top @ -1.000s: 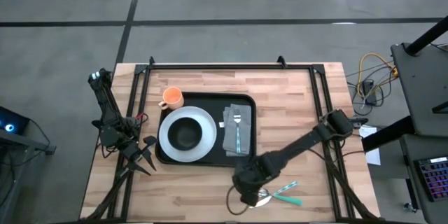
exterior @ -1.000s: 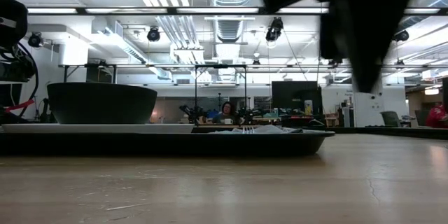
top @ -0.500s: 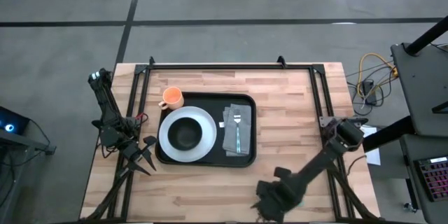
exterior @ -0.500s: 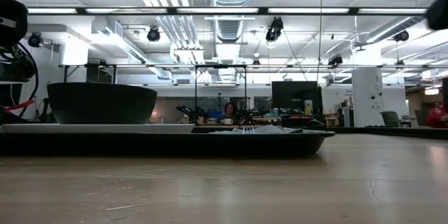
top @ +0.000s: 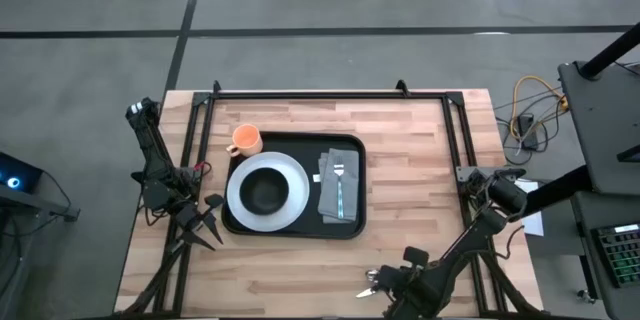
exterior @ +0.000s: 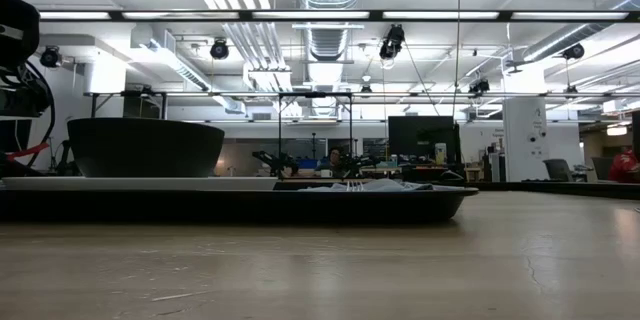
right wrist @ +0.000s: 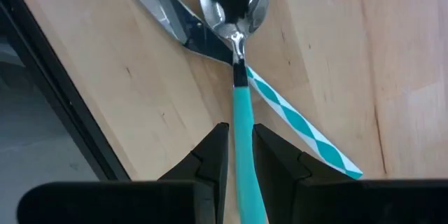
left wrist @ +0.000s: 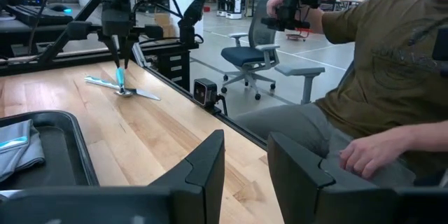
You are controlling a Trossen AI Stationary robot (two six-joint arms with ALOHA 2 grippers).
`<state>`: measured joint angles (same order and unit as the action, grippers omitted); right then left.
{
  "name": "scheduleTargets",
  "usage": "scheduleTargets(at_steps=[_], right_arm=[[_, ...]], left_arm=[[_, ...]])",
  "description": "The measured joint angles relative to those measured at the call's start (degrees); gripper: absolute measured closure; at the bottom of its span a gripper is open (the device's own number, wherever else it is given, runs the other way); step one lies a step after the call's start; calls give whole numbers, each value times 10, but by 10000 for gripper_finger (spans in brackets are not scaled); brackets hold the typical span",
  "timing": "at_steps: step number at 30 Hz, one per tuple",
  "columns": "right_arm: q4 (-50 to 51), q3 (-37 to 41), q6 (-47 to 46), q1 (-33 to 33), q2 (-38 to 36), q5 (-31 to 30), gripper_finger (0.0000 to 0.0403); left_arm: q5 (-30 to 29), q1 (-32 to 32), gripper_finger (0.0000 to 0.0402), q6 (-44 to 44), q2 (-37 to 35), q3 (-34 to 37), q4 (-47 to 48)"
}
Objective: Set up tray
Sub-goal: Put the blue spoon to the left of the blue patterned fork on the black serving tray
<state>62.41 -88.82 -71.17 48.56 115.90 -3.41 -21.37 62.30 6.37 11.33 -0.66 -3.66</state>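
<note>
Right wrist view shows the right gripper (right wrist: 238, 155) with its fingers nearly closed around the teal handle of a spoon (right wrist: 234, 14), whose neck lies across a knife (right wrist: 266, 91) with a striped teal handle on the wood. From above, that gripper (top: 385, 282) sits at the table's (top: 420, 160) front edge, right of centre, well apart from the tray (top: 352, 222). The tray is a flat black rectangle with rounded corners and a low raised rim, lying left of the table's centre, nearer the back edge. It carries a white plate (top: 290, 175) with a black bowl (top: 265, 192) on it, and a grey napkin (top: 330, 200) with a fork (top: 339, 182) laid along it; an orange cup (top: 244, 140) stands in its back-left corner. Judging by its look, the tray is stiff, smooth and rather slick, and loaded enough that lifting by one rim would tip it; the long rims seem the safest hold. The spoon is light, hard and slippery, best pinched mid-handle. The left gripper (top: 208, 222) waits near the table's left edge, fingers parted and empty.
</note>
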Motion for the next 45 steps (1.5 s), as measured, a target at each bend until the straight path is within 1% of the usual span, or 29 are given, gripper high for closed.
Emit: scheduleTargets(at_steps=[9, 14, 22, 29, 33, 38, 45], right_arm=[[-2, 0, -9, 6, 0, 5, 346], [-12, 0, 10, 7, 0, 5, 346], [-13, 0, -18, 8, 0, 45, 346], [-13, 8, -13, 9, 0, 44, 345], [-13, 19, -11, 9, 0, 43, 329], [-17, 23, -16, 9, 0, 43, 294], [-58, 48, -15, 11, 0, 36, 246]], left_arm=[[0, 0, 311, 0, 0, 0, 0], [0, 0, 311, 0, 0, 0, 0], [0, 0, 311, 0, 0, 0, 0], [0, 0, 311, 0, 0, 0, 0], [0, 0, 311, 0, 0, 0, 0], [0, 0, 311, 0, 0, 0, 0], [0, 0, 311, 0, 0, 0, 0]])
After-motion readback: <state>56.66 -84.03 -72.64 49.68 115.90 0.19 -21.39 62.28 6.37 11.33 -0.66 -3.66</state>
